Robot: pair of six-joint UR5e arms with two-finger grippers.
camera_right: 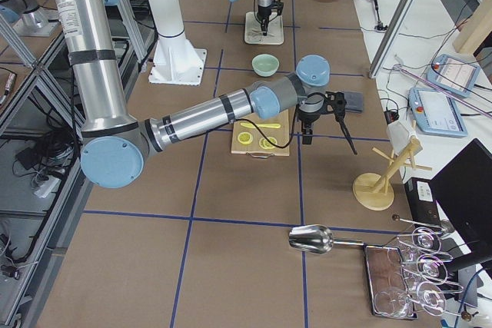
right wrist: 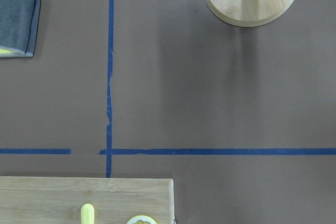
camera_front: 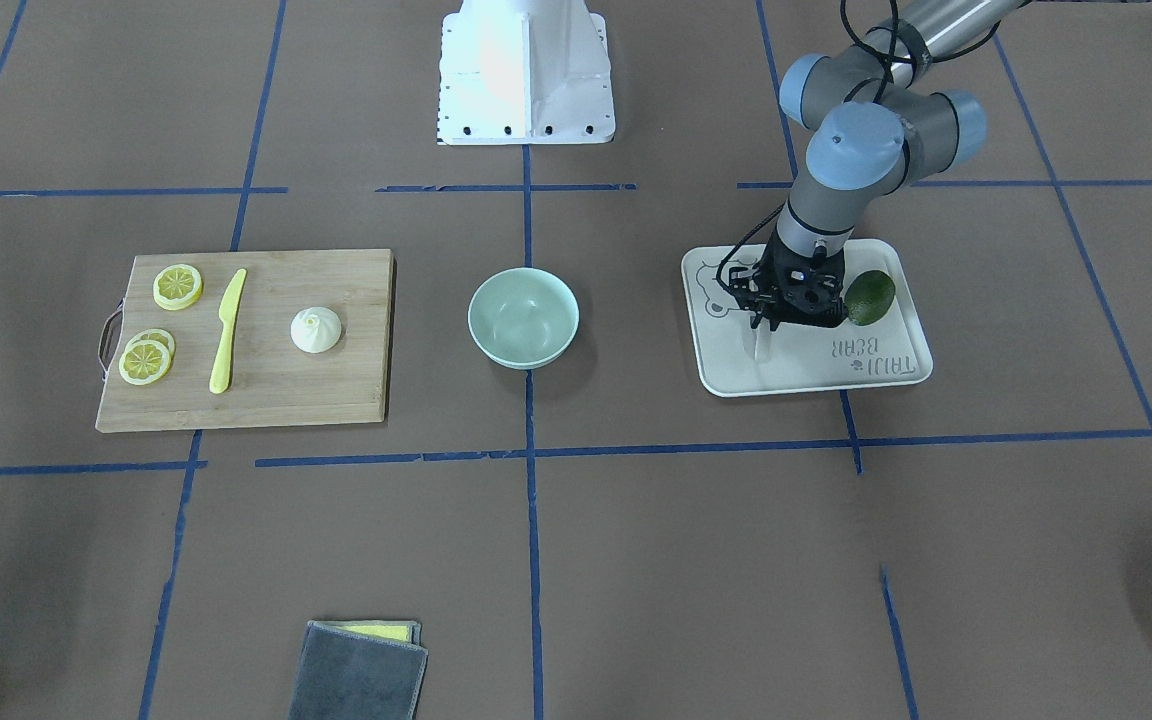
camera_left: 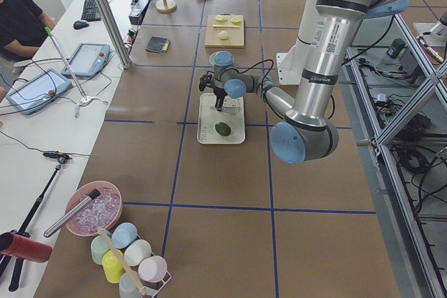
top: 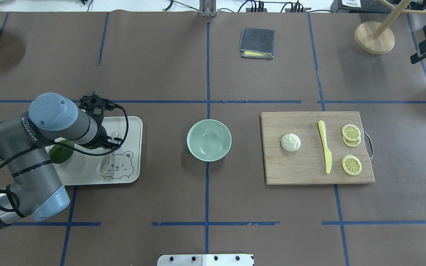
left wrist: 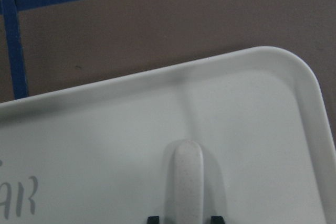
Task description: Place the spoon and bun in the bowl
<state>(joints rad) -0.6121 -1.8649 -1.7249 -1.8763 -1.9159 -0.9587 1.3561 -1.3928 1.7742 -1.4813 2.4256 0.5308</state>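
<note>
The off-white spoon (top: 104, 165) lies on the white bear tray (top: 131, 122), scoop toward the robot. My left gripper (camera_front: 771, 325) is down on the tray, and in the left wrist view its two fingertips sit on either side of the spoon handle (left wrist: 184, 182), not yet shut on it. The mint-green bowl (top: 209, 140) stands empty at the table's middle. The white bun (top: 290, 142) sits on the wooden cutting board (top: 301, 173). My right gripper (camera_right: 307, 137) hangs high beyond the board, seen in the exterior right, top and left views; it is wide open.
A green fruit (top: 60, 151) lies on the tray beside the left wrist. A yellow knife (top: 325, 146) and lemon slices (top: 351, 164) share the board. A folded grey cloth (top: 257, 43) and a wooden stand (top: 374, 37) are at the far side.
</note>
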